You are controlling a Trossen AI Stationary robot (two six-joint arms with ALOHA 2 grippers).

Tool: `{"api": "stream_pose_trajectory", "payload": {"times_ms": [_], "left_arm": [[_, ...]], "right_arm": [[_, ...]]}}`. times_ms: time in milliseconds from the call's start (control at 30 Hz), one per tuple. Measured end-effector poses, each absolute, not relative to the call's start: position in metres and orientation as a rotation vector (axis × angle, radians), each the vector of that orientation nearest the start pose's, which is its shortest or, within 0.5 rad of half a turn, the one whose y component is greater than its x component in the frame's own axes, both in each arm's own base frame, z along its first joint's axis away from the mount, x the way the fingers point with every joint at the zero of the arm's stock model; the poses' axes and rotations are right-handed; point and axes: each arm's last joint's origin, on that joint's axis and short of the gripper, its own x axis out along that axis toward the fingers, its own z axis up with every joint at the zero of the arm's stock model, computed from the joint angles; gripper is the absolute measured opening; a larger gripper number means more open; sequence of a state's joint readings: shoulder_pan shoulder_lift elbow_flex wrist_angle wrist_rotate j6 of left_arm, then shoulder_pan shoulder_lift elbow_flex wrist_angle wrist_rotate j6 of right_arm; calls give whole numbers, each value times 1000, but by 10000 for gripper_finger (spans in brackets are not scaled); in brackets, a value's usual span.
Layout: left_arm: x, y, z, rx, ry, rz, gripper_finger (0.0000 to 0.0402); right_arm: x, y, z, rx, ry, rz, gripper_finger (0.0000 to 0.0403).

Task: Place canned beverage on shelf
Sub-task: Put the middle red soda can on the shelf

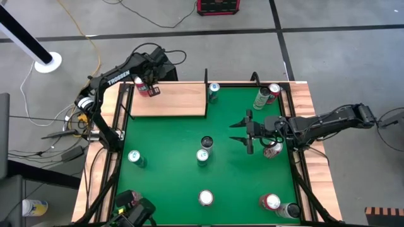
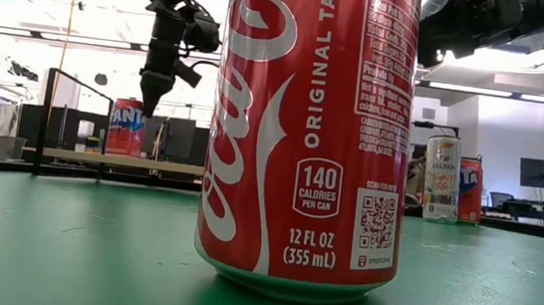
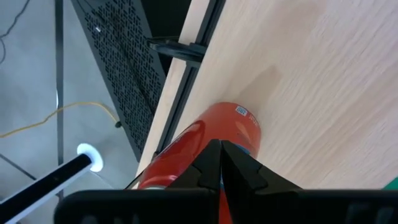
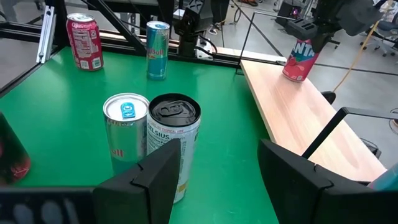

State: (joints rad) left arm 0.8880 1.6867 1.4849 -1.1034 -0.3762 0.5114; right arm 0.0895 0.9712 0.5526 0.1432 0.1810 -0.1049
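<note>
One can stood on the shelf [image 1: 169,101] at this reading: an orange-red Fanta can [image 1: 146,87], upright near the board's far left corner. The left pincer [image 1: 141,81] sat right beside it, fingers pressed together with nothing between them. In the left wrist view the joined fingertips [image 3: 219,163] pointed at the can's side, but I could not tell whether they touched it or hung just clear. I judged this placement done: the can rested on the wood by its own base, ungripped.

The right pincer [image 1: 245,132] hovered over the green desk [image 1: 170,139] towards its right side, jaws spread and empty. From its wrist camera, a black-topped Celsius can [image 4: 175,144] and a silver Red Bull can [image 4: 126,138] stood side by side just ahead of the fingers, touching or nearly so. Neither was grasped yet.

Still on the felt, not shelved:
- a slim can [image 1: 213,91] just beside the shelf's right end
- two cans at the far right corner
- one by the left edge
- one at the near edge, centre
- a red can and a dark one at the near right corner
- a red can under the right arm

My estimate: one can placed, many left; the next pick likely falls to the right arm, from the central pair.
</note>
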Motion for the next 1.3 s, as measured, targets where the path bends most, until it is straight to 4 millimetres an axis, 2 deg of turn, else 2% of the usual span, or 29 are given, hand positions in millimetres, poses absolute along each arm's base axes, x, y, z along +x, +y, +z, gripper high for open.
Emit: {"api": "stream_pose_trajectory", "payload": {"times_ms": [200,433,633,867,1300], "left_arm": [[196,263,284,21,1557,700,0],[205,258,291,12,1450,605,0],[202,246,293,-12,1564,596,0],[200,243,292,-41,1605,593,0],[182,251,292,-125,1640,647,0]], "right_arm": [[211,14,250,-141,278,-76,240],[211,14,250,-141,278,-76,240],[211,14,250,-141,278,-76,240],[212,12,250,-140,280,-83,240],[211,12,249,-143,299,-82,240]]}}
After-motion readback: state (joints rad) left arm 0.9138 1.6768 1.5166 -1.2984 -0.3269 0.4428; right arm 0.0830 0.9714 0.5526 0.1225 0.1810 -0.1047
